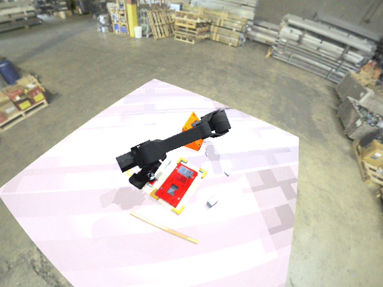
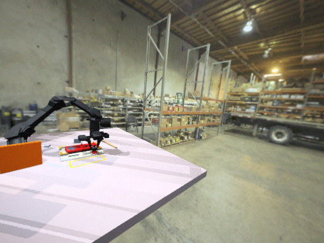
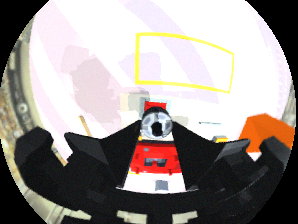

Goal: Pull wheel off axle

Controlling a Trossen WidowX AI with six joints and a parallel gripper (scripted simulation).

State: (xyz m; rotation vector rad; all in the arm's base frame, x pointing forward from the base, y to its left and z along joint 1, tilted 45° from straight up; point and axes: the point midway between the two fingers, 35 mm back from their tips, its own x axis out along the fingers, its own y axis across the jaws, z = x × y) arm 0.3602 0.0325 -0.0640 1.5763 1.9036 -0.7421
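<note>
The wheel (image 3: 157, 125), with a grey spoked hub and dark rim, shows end-on in the wrist view. My gripper (image 3: 157, 128) (image 1: 151, 176) (image 2: 94, 149) is shut on it, one finger on either side. The wheel is over the small red base (image 3: 155, 105) (image 2: 94, 152) at the board's edge. The axle is mostly hidden, so I cannot tell how far up it the wheel sits. The marked area (image 3: 137, 60) (image 2: 70, 164) is a yellow outline on the table just beyond that edge; the arm hides most of it in the top view.
The cream board carries a large red plate (image 1: 180, 180) (image 2: 79, 148) between yellow corner pieces. An orange block (image 1: 191, 124) (image 2: 22, 157) (image 3: 265, 132) stands near the arm. A thin wooden stick (image 1: 163, 227) and two small grey blocks (image 1: 212, 202) (image 1: 227, 172) lie on the table.
</note>
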